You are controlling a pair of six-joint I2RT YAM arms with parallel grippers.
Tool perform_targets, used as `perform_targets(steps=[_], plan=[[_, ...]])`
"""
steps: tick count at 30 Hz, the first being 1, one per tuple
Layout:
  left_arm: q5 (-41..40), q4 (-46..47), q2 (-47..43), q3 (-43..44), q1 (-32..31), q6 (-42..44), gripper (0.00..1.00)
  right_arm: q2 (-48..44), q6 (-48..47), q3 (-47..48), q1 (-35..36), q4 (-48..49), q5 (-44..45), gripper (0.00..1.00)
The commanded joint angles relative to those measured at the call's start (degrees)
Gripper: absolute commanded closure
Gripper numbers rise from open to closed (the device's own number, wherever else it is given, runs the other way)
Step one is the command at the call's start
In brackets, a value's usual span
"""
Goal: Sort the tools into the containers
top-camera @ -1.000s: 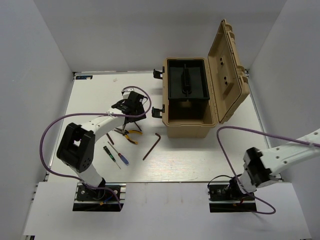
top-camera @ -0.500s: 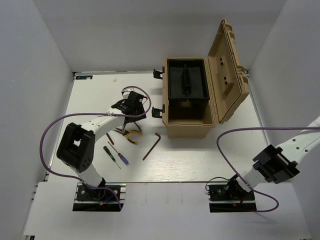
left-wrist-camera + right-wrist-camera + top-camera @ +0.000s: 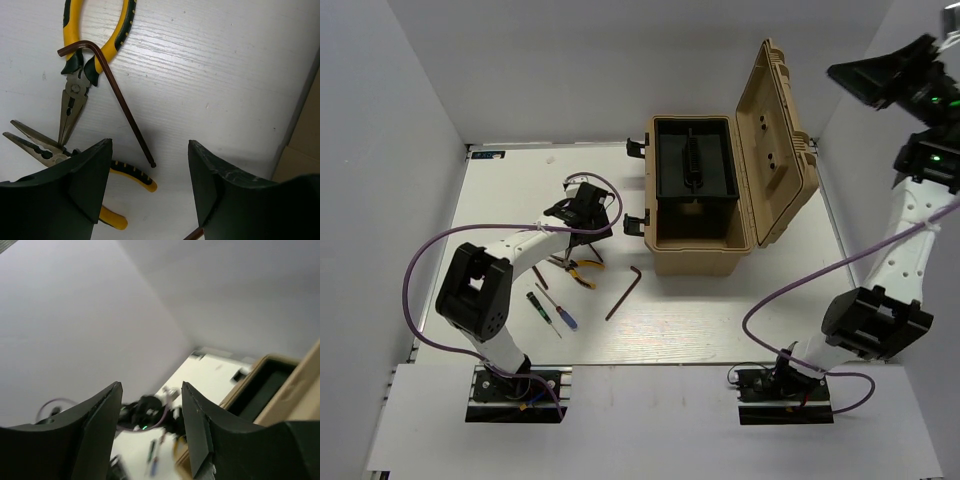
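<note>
Here the left gripper (image 3: 149,161), wide open and empty, partly hides the lower pliers (image 3: 132,174).

Pliers (image 3: 74,82) have yellow handles banded with black and a grey metal nose. The hex key (image 3: 123,102) is dark brown (almost rust-toned). Table (image 3: 225,75): white, faintly grained. Toolbox (image 3: 700,258): tan, with a black inner tray (image 3: 715,165).

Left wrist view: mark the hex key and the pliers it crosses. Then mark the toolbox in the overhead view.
hex key (image 3: 124,106), left wrist view, middle of its long arm
pliers (image 3: 74,89), left wrist view, pivot joint
toolbox (image 3: 700,260), top external view, tan front wall
</note>
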Motion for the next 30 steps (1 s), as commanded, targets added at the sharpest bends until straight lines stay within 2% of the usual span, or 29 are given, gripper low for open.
perform_targets(steps=[1, 4, 5, 6, 8, 10, 11, 12, 13, 14, 15, 16, 17, 21, 22, 24, 25, 26, 27, 29, 30], plan=[[0.5, 0.84, -0.08, 0.7, 0.36, 0.07, 0.28, 0.56, 5.07, -3.87, 4.57, 12.57, -3.76, 0.41], [0.5, 0.84, -0.08, 0.7, 0.36, 0.6, 0.27, 0.12, 5.46, -4.15, 9.57, 12.03, -6.13, 0.41], [0.5, 1.37, -0.08, 0.7, 0.36, 0.6, 0.27, -0.23, -1.95, -3.01, 10.46, 7.4, -7.35, 0.41], [0.5, 1.37, 0.53, 0.7, 0.36, 0.6, 0.27, -0.75, -5.42, -0.57, 12.73, -1.08, -8.76, 0.43], [0.5, 1.37, 1.06, 0.7, 0.36, 0.6, 0.27, -0.93, -17.26, 2.35, 14.42, -9.12, -10.61, 0.51], [0.5, 1.37, 1.07, 0.7, 0.36, 1.12, 0.27, -0.76, -24.48, 5.25, 16.97, -16.27, -12.2, 0.62], [0.5, 1.37, 1.07, 0.7, 0.36, 1.13, 0.27, -0.85, -27.31, 5.61, 17.15, -24.55, -12.03, 0.72], [0.5, 1.37, 1.59, 0.7, 0.36, 1.13, 0.27, -0.76, -39.18, 7.18, 17.67, -29.94, -9.15, 0.75], [0.5, 1.37, 1.59, 0.7, 0.36, 1.13, 0.27, -0.85, -44.78, 10.06, 18.2, -36.18, -7.04, 0.79], [0.5, 1.37, 1.59, 0.7, 0.36, 1.13, 0.27, -0.5, -49.7, 11.66, 18.9, -52.51, -4.93, 0.83], [0.5, 1.37, 1.59, 0.7, 0.36, 1.65, 0.27, -0.41, -60.98, 14.72, 19.6, -56.5, 1.97, 0.83], [0.5, 1.37, 1.59, 0.7, 0.36, 1.66, 0.27, -0.41, -62.83, 15.88, 20.57, -58.63, 7.95, 0.83], [0.5, 1.37, 1.59, 0.7, 0.36, 1.66, 0.27, -0.58, -63.72, 16.07, 21.36, -60.39, 10.36, 0.83], [0.5, 1.89, 2.12, 0.7, 0.89, 1.66, 0.27, -2.51, -67.15, 13.18, 23.39, -59.36, 29.16, 0.83], [0.5, 1.9, 2.12, 0.7, 0.89, 1.66, 0.27, -2.95, -68.9, 13.26, 24.26, -59.79, 39.81, 0.83], [0.5, 1.9, 2.65, 0.7, 0.89, 1.66, 0.27, -1.91, -72.86, 16.92, 26.54, -62.23, 47.88, 0.83], [1.02, 1.9, 2.65, 0.7, 0.89, 1.66, 0.27, -1.38, -77.92, 17.82, 27.42, -62.86, 51.14, 0.83], [1.03, 1.9, 2.65, 0.7, 0.89, 1.66, 0.27, -0.07, -79.53, 18.44, 28.22, -63.22, 62.31, 0.83], [1.03, 1.9, 2.65, 0.7, 0.89, 1.66, 0.27, -0.06, -81.29, 17.83, 29.09, -62.96, 66.94, 0.83], [1.03, 2.42, 3.18, 0.7, 0.89, 1.66, 0.27, 0.47, -87.35, 17.04, 29.89, -61.91, 78.89, 0.77], [1.03, 2.43, 3.18, 1.23, 0.89, 1.66, 0.27, 0.21, -88.15, 15.03, 29.81, -61.82, 81.73, 0.59]])
